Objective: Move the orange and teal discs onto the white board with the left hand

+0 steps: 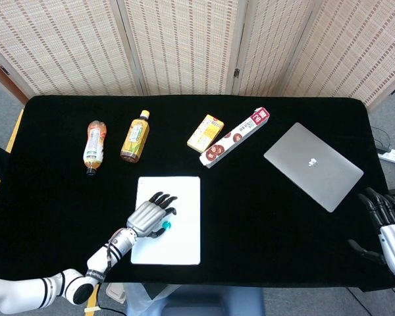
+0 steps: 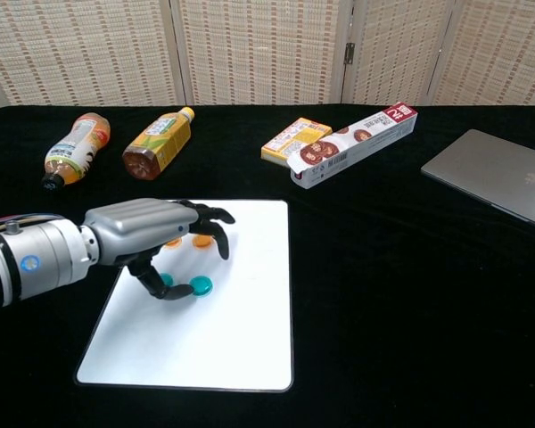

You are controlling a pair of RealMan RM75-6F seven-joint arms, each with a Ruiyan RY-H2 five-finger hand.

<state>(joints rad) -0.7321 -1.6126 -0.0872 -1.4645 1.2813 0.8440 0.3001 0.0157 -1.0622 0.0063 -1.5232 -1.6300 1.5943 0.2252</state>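
Hovering over the white board [image 2: 241, 339], the left hand [image 2: 156, 234] has fingers apart & curled, holding nothing, w/ teal discs [image 2: 201, 286] just under; right hand [image 1: 390, 227] sits open.

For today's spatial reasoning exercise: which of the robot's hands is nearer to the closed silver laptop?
Right. The right hand sits at the table's near right edge, just beyond the laptop. The left hand is far across the table, over the white board.

On the bench lay two bottles [image 2: 76, 145] [image 2: 159, 140], two boxes [image 2: 294, 139] [image 2: 355, 145], one laptop [image 2: 499, 176], one white board [image 2: 236, 330], two teal discs [image 2: 201, 286] [image 2: 166, 280] and two orange discs [image 2: 201, 240] [image 2: 173, 242].
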